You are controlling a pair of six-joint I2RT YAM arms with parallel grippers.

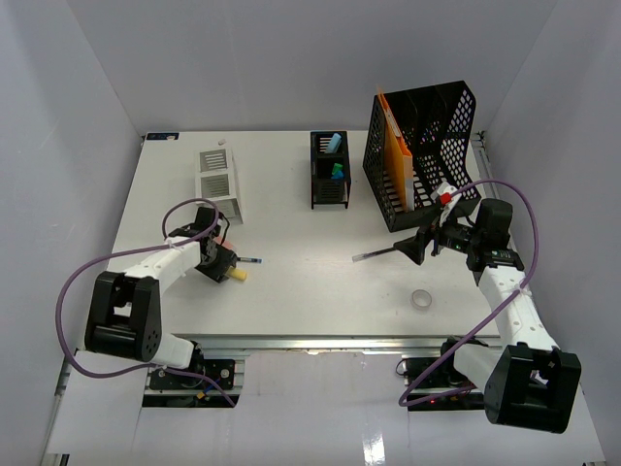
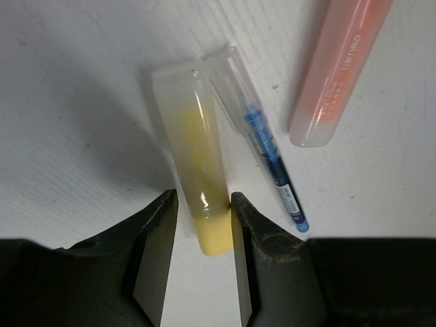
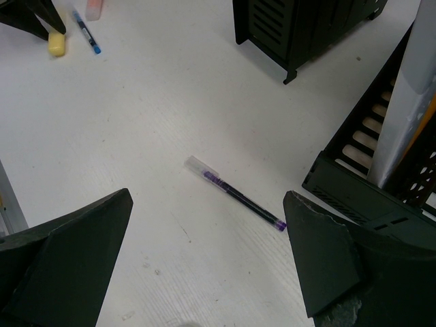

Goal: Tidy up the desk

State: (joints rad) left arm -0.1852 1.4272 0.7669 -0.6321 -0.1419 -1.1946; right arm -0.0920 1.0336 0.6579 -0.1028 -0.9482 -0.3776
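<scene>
Judging by what lies loose, you are early in this job. The desk (image 1: 291,301) fills the scene under both arms. The containers stand along its far side: the black file rack (image 1: 427,184) at far right with an orange folder (image 1: 396,155) in it, the white drawer unit (image 1: 219,180) at far left, and the black pen holder (image 1: 329,175) between them with a few items already inside.

Everything else is unsorted.

- **Left side:** your left gripper (image 2: 203,218) has its jaws open around the yellow highlighter (image 2: 194,170), which lies flat on the desk. No grip is made yet. An orange highlighter (image 2: 340,68) and a blue pen (image 2: 269,153) lie just beside it.
- **Right side:** your right gripper (image 3: 208,204) hangs wide open and empty over a purple pen (image 3: 238,194) on the desk.
- **Near side:** a small tape roll (image 1: 421,300) sits alone (well apart from either gripper).

That leaves five loose items to put away, by my count.
</scene>
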